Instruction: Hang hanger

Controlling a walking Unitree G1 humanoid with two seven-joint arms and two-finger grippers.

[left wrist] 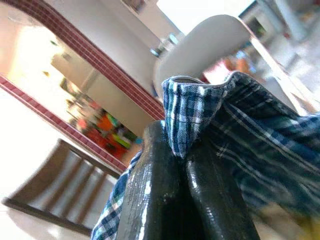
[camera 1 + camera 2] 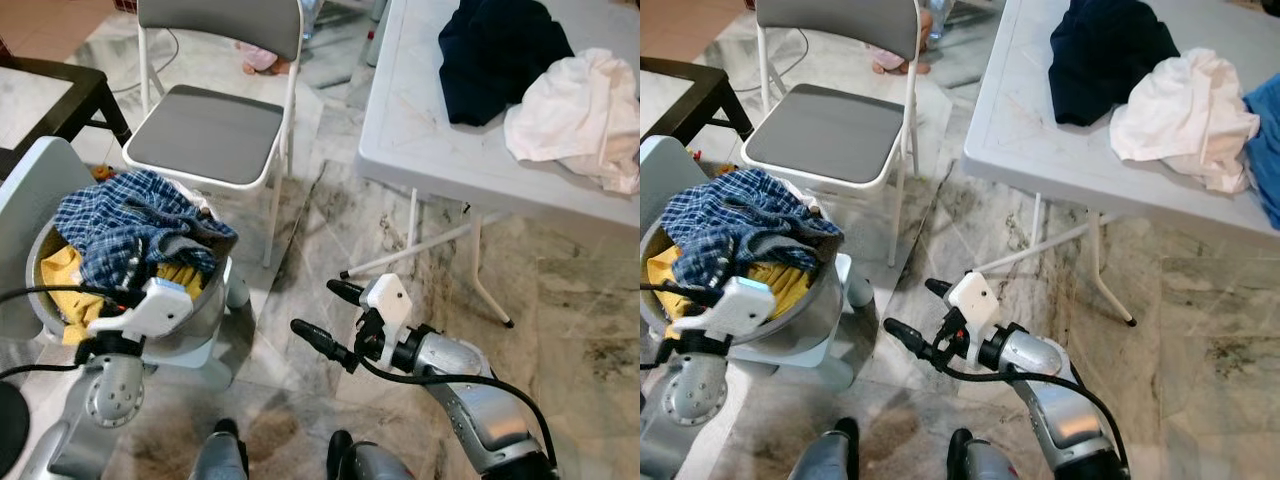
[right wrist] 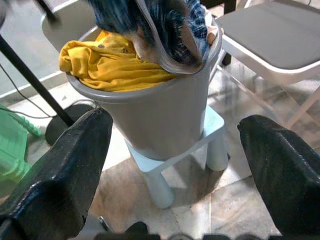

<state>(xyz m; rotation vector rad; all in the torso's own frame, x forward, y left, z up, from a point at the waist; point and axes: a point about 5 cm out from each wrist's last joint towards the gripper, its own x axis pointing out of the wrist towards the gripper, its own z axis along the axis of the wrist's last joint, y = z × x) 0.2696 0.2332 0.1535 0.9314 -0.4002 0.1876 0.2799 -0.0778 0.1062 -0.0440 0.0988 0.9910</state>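
Soft woven cloth up at ten o'clock: a blue plaid shirt (image 2: 135,225) heaped over a yellow garment (image 2: 62,283) of matt fabric, both in a smooth grey plastic bucket (image 3: 165,120) with a dull sheen. The left claw (image 1: 175,200) shows glossy black fingers, wet-looking highlights on them, pinched on a fold of that plaid. The right claw (image 2: 325,315) has its matt, slightly grainy black fingers (image 3: 65,170) spread apart, on a brushed silver metal arm. At eleven o'clock, a chair (image 2: 205,130) with a smooth grey seat and white painted metal frame. At one o'clock, the matt white plastic desk (image 2: 420,130) carries crumpled dark navy cloth (image 2: 495,55) and white cloth (image 2: 580,115). The floor (image 2: 560,300) is polished veined marble.
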